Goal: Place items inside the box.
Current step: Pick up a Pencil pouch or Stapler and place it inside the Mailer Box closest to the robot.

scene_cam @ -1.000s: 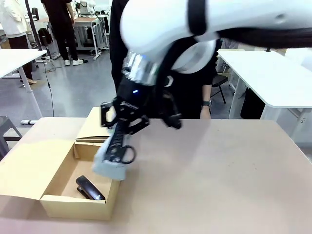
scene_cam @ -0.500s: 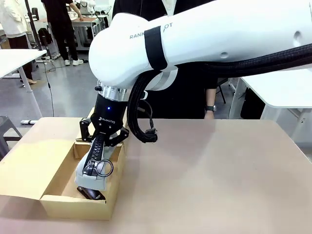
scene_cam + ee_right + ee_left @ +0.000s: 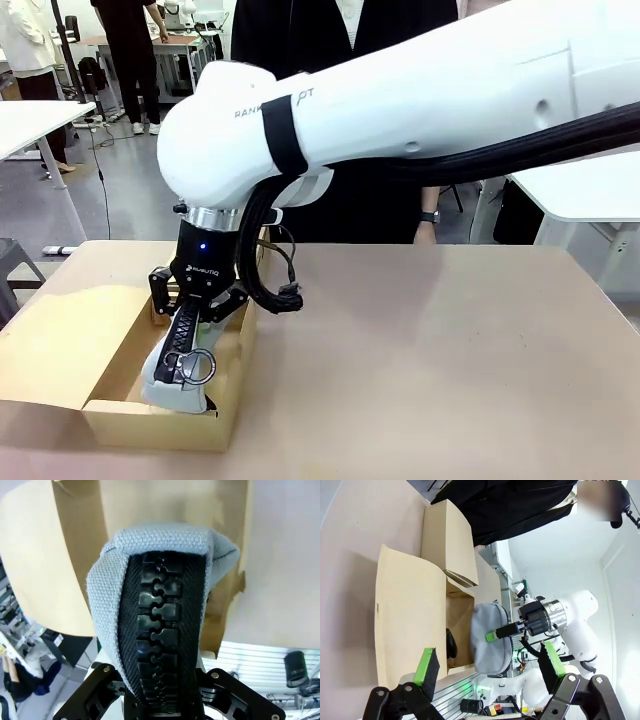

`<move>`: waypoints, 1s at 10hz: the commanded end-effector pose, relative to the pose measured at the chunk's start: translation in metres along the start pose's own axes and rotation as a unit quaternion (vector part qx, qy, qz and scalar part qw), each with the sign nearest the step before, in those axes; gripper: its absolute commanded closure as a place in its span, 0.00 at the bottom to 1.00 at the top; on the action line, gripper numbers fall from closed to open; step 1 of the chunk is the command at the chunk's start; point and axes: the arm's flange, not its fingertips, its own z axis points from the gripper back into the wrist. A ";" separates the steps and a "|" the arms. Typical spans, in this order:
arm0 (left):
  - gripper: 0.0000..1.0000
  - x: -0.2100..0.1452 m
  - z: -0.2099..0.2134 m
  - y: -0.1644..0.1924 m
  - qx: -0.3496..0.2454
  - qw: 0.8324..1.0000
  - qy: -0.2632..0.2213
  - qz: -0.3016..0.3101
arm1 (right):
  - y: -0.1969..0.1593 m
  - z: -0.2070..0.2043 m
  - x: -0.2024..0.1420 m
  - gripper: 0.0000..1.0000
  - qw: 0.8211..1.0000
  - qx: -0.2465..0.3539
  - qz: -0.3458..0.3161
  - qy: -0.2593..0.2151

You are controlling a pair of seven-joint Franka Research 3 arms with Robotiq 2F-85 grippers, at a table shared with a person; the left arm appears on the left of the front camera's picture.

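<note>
My right hand (image 3: 181,366) was shut tight on the grey-blue pouch (image 3: 160,388), pinching its zipper edge so it hung straight down inside the box (image 3: 150,428) (easier to let go there). A second before, the pouch was higher up, over the box's right wall.

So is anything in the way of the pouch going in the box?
No. The flaps are open, and the right claw holds the pouch partly in the box. A black stapler lies on its floor.
</note>
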 end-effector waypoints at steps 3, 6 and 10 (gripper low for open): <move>0.00 0.001 0.000 -0.001 -0.010 1.000 -0.006 -0.009 | 0.017 -0.019 0.022 0.93 0.999 -0.040 0.003 -0.009; 0.00 0.001 0.000 -0.001 -0.010 1.000 -0.006 -0.009 | 0.012 -0.044 0.042 0.93 0.996 -0.083 0.008 0.018; 0.00 0.001 0.000 -0.001 -0.010 1.000 -0.006 -0.009 | 0.008 -0.068 0.055 0.93 0.997 -0.074 -0.015 0.026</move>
